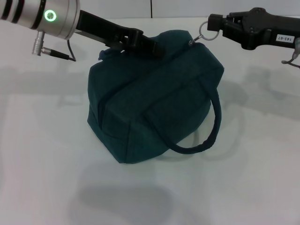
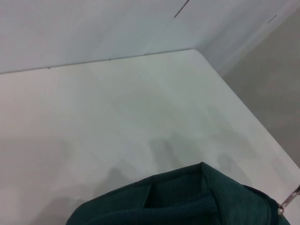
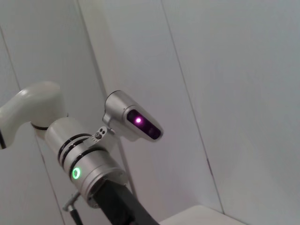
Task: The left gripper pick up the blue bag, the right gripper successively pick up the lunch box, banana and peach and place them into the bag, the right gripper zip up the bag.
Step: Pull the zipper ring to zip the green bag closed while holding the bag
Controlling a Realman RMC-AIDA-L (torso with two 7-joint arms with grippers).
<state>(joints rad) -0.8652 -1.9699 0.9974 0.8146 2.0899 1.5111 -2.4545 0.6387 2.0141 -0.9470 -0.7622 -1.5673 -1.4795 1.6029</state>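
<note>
The blue bag (image 1: pixel 154 108) sits on the white table, its top drawn shut and one strap handle (image 1: pixel 213 126) hanging down its near side. My left gripper (image 1: pixel 151 47) is closing on the fabric at the bag's far top edge. From the right, my right gripper (image 1: pixel 214 26) is shut on the metal ring zipper pull (image 1: pixel 205 33) at the bag's far right top corner. The bag's top (image 2: pixel 187 201) and the pull (image 2: pixel 288 202) also show in the left wrist view. The lunch box, banana and peach are out of view.
The white table (image 1: pixel 56 154) spreads around the bag, with its far edge and a rounded corner (image 2: pixel 197 50) against a pale wall. The right wrist view shows only my left arm's silver segment with its green ring light (image 3: pixel 75 173) and the wrist camera (image 3: pixel 133 119).
</note>
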